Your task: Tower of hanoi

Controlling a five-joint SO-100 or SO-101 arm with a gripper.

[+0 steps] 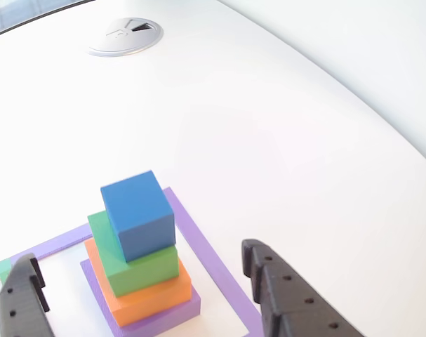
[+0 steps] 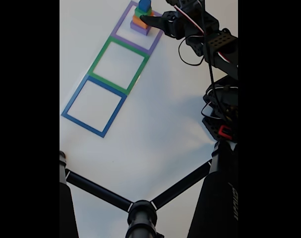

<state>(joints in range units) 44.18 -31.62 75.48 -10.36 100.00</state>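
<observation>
1. Nearest the lens in the other view are two black toothed fingers (image 1: 286, 295) at the bottom edge of the frame, one at lower left and one at lower right. They belong to the pincer (image 1: 142, 270), which stands spread wide with nothing held.
2. Between those fingers, at lower centre, sits the Tower of hanoi stack: purple flat block (image 1: 172, 317) at the bottom, orange block (image 1: 153, 298) on it, green block (image 1: 144, 270) next, blue cube (image 1: 139, 214) on top. Each tier is twisted slightly against the one below.
3. That stack rests inside the purple square outline (image 1: 205, 256) on the white counter (image 1: 283, 140). A round grey cable grommet (image 1: 125, 35) lies at upper left.
4. From the fixed view, the stack (image 2: 142, 19) is at the top of the frame, with the arm (image 2: 210, 42) reaching in from the right. A green square outline (image 2: 119, 65) and a blue square outline (image 2: 94, 105) run diagonally down to the left, both bare inside. Black tripod legs (image 2: 140, 213) cross the bottom.
5. Step in hand, as I judge it: the opening move, with all four blocks on one square and the pincer lined up on either side of the stack.
6. Next move likely calls for closing on the blue cube alone, gripping above the green block, lifting straight up and carrying it to another outline.
</observation>
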